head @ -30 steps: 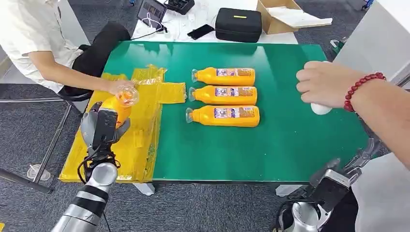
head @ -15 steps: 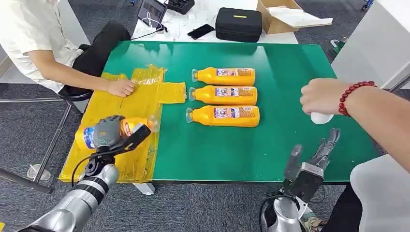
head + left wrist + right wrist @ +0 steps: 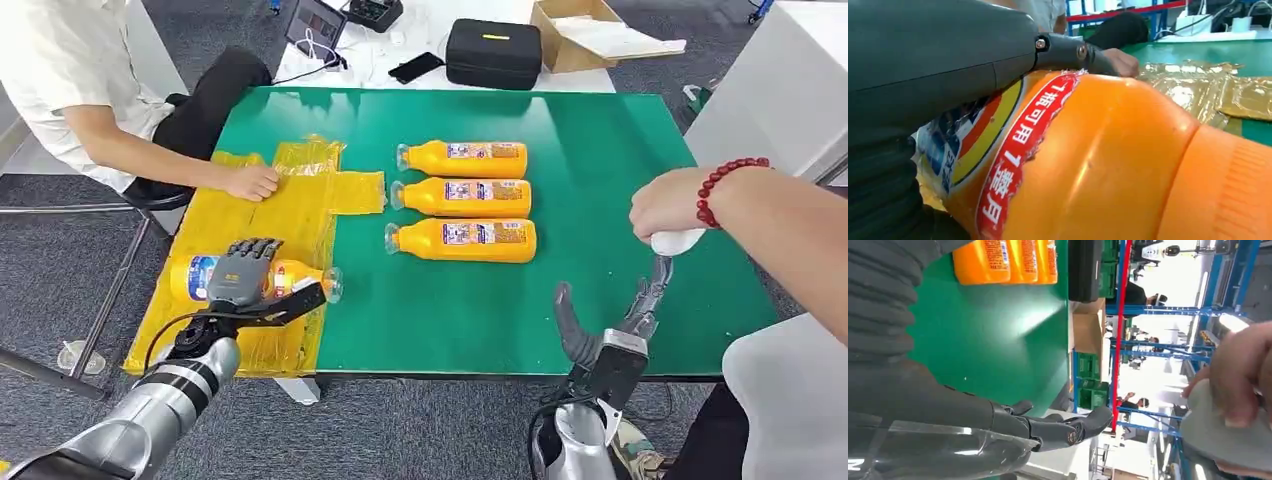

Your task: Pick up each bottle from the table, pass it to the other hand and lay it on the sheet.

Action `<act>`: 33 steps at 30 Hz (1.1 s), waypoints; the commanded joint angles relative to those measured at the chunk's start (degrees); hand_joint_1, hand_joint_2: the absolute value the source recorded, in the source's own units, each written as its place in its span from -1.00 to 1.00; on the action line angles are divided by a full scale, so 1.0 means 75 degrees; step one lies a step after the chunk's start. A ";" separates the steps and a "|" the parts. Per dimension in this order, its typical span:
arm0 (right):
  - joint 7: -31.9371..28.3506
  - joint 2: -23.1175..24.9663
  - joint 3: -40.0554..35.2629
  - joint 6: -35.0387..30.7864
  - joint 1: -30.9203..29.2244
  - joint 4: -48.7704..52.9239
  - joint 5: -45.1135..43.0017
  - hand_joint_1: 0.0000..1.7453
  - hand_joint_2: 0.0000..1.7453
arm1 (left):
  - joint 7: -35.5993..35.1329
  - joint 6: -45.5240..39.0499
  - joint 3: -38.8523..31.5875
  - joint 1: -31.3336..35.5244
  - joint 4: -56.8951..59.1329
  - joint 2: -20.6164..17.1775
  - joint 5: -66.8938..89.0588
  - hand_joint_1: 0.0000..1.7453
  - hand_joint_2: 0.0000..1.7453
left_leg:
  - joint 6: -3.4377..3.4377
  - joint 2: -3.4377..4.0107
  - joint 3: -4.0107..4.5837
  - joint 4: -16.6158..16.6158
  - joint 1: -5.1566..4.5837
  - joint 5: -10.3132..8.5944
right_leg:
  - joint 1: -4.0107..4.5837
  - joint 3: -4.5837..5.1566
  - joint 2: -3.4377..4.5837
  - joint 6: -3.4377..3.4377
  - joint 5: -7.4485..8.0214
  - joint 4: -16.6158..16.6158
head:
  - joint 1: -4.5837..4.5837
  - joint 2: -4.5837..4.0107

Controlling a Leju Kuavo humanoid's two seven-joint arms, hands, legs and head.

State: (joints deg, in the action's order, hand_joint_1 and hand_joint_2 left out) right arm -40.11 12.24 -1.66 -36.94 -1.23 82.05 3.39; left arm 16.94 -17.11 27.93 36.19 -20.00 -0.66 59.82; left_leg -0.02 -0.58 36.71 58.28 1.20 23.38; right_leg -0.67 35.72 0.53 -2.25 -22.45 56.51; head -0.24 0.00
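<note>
Where the crinkled yellow plastic sheet (image 3: 290, 200) covers the left end of the green counter (image 3: 600, 290), 1 orange plastic juice bottle (image 3: 195, 278) lies on its side, clear cap toward the counter's middle. The left hand (image 3: 243, 275) rests over this bottle's labelled body, fingers (image 3: 255, 247) draped across the top and thumb low on the near side; the left wrist view shows dark fingers (image 3: 1063, 50) wrapped round the bottle's blue, yellow and red label (image 3: 1013, 150). 3 further orange juice bottles (image 3: 463, 198) lie side by side in a row on the bare green surface, just beside the sheet, caps pointing toward it. The right hand (image 3: 610, 320) hovers above the near right edge of the counter, fingers spread and holding nothing. A person's hand (image 3: 250, 182) presses the sheet flat at its far side. Another person's hand with a red bead bracelet (image 3: 728, 180) grips a white object (image 3: 675, 241) just beyond the right hand.
</note>
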 commanded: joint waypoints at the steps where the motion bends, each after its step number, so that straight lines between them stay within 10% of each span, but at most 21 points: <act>1: 0.0014 -0.0183 -0.0120 0.0044 -0.0312 -0.0623 -0.0045 -1.00 1.00 | 0.0136 0.0950 0.0426 0.0132 0.0621 -0.0126 0.0030 -1.00 1.00 | 0.0008 0.0024 -0.0031 -0.0006 -0.0002 0.0007 | 0.0002 -0.0025 0.0014 0.0008 0.0000 -0.0008 | 0.0000 0.0000; 14: 0.0014 -0.0201 -0.0086 -0.0025 -0.0387 -0.0829 -0.0051 -1.00 1.00 | 0.0201 0.3072 0.0005 0.0353 0.0701 -0.0256 -0.0534 -1.00 1.00 | 0.0013 0.0042 -0.0073 -0.0020 -0.0008 0.0010 | -0.0002 -0.0063 0.0027 0.0012 0.0000 -0.0017 | 0.0000 0.0000; 33: 0.0014 -0.0201 -0.0086 -0.0025 -0.0387 -0.0829 -0.0051 -1.00 1.00 | 0.0201 0.3072 0.0005 0.0353 0.0701 -0.0256 -0.0534 -1.00 1.00 | 0.0011 0.0036 -0.0070 -0.0016 -0.0007 0.0008 | -0.0002 -0.0060 0.0024 0.0009 0.0001 -0.0013 | 0.0000 0.0000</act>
State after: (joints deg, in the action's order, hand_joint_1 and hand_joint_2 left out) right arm -40.11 11.56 -1.81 -37.00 -2.34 78.93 3.30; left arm 18.69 4.79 27.54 40.84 -19.04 -2.40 55.76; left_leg -0.01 -0.58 36.48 58.27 1.20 23.38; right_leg -0.67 35.48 0.53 -2.25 -22.45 56.52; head -0.24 0.00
